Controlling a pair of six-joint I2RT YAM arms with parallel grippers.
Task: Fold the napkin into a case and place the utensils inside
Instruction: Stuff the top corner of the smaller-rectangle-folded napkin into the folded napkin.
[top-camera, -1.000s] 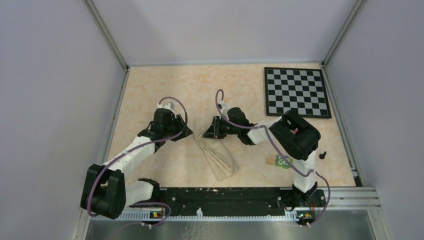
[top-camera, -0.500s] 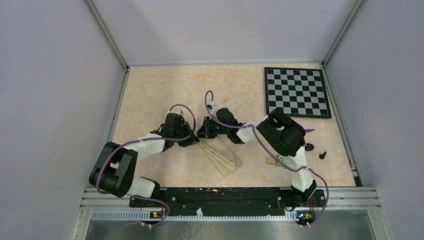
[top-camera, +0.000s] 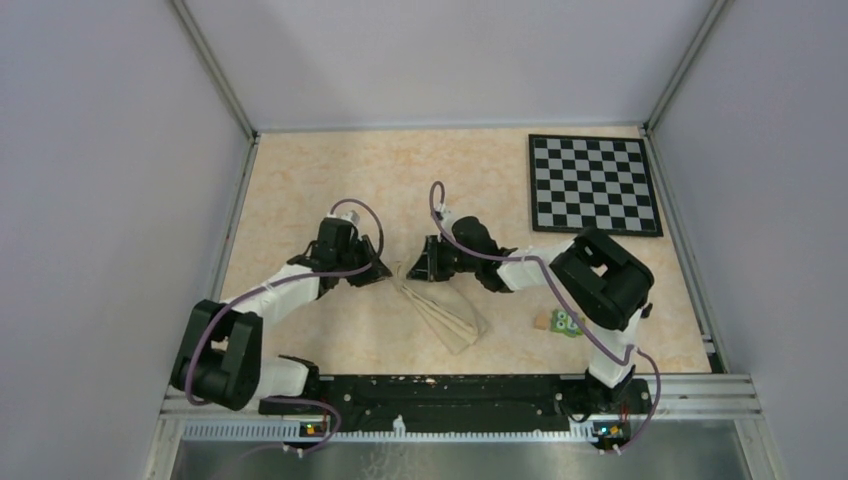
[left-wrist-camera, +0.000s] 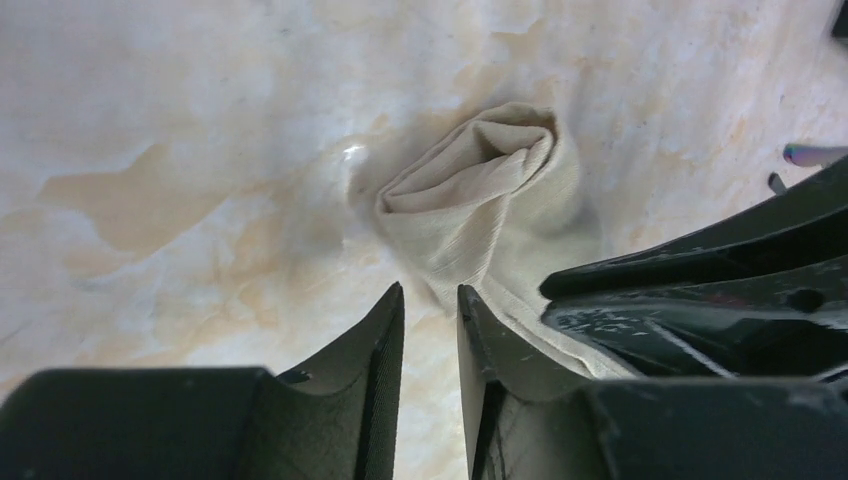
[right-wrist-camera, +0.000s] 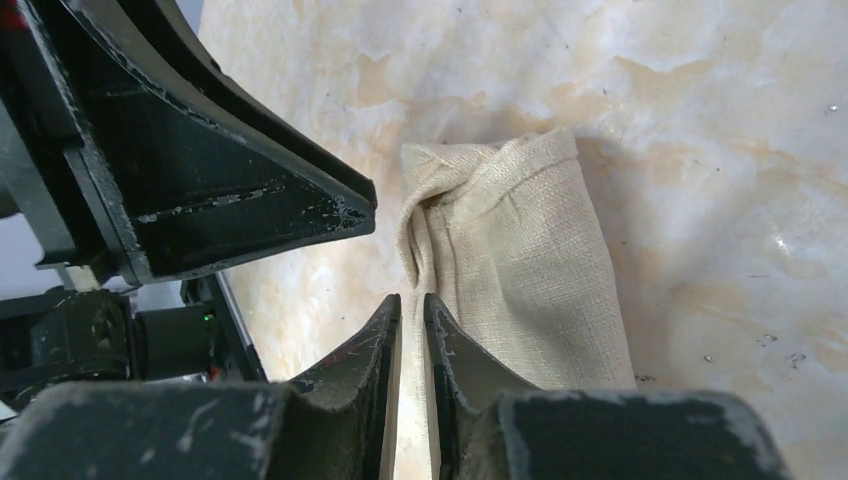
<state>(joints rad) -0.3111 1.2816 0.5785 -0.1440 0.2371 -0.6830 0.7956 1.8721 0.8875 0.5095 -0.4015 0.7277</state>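
Note:
The napkin (top-camera: 445, 318) lies as a narrow beige bundle, slanting from mid-table toward the near edge; this is the case. Its far end (left-wrist-camera: 480, 190) is bunched into a rolled lump. My left gripper (top-camera: 388, 272) sits just left of that end, partly open (left-wrist-camera: 430, 290), with the napkin's edge at its fingertips. My right gripper (top-camera: 412, 268) faces it from the right, its jaws a narrow slit apart (right-wrist-camera: 411, 297) over the napkin's (right-wrist-camera: 530, 270) folded left edge. One purple-blue utensil tip (left-wrist-camera: 815, 153) shows beyond the right arm; the other utensils are hidden.
A black-and-white chessboard (top-camera: 594, 183) lies at the back right. A small green block (top-camera: 568, 322) sits by the right arm's elbow near the front. Grey walls and metal rails (top-camera: 232, 215) enclose the speckled tan tabletop (top-camera: 300, 180).
The napkin has kept much the same narrow shape, with a bunched far end. The left gripper has closed in on that end. The right arm swung left, then back.

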